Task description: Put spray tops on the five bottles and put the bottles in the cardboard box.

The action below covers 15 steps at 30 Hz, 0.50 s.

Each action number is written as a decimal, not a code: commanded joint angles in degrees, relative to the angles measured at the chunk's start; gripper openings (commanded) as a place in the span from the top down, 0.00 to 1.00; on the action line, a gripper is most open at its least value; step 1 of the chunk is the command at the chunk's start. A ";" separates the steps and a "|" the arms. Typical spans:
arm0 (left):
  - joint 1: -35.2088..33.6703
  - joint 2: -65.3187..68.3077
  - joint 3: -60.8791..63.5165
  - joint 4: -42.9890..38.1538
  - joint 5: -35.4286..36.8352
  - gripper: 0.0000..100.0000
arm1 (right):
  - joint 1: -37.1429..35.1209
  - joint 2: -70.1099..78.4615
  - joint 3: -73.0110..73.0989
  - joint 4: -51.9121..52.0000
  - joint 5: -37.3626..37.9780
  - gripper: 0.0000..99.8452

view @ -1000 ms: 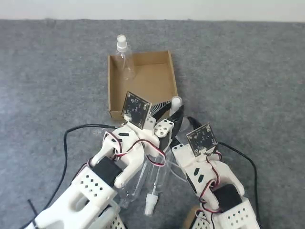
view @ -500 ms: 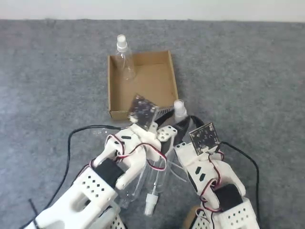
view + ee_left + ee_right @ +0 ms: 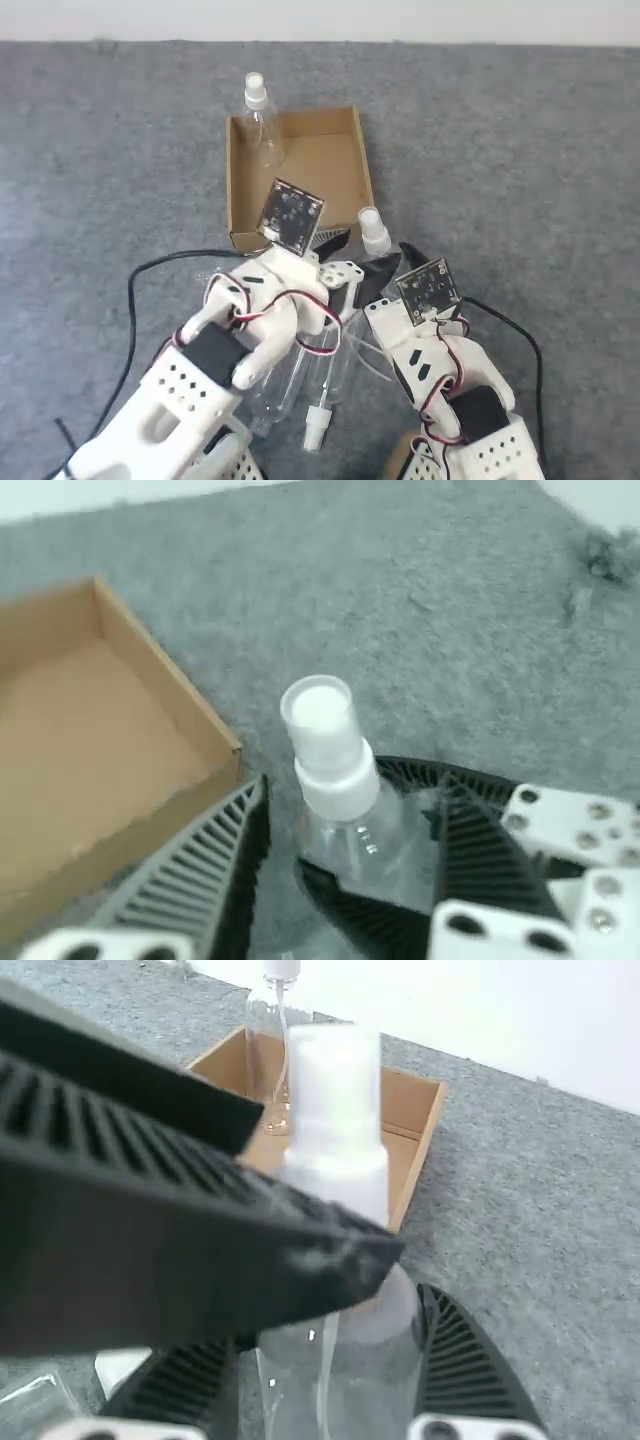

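I grip the capped bottle (image 3: pixel 372 235) upright in the right claw (image 3: pixel 383 266), ready for the cardboard box (image 3: pixel 232 170); left claw (image 3: pixel 341 253) spread wide around it

A clear bottle (image 3: pixel 352 848) with a white spray top (image 3: pixel 325 735) is seen upright between the grey finger (image 3: pixel 200 872) and the black finger (image 3: pixel 472 842) of the left gripper (image 3: pixel 345 802), which are spread wide. The cardboard box (image 3: pixel 150 685) is seen just beside it, on the grey carpet (image 3: pixel 420 600)
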 commanded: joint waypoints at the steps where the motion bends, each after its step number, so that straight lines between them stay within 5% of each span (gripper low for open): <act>1: -0.88 -0.88 -6.81 5.36 0.79 0.74 | 0.84 -0.92 -4.04 -1.54 0.62 0.88; 15: -0.97 -0.88 -10.33 11.78 -3.16 0.74 | 8.57 -0.92 -4.13 -3.91 -3.43 0.88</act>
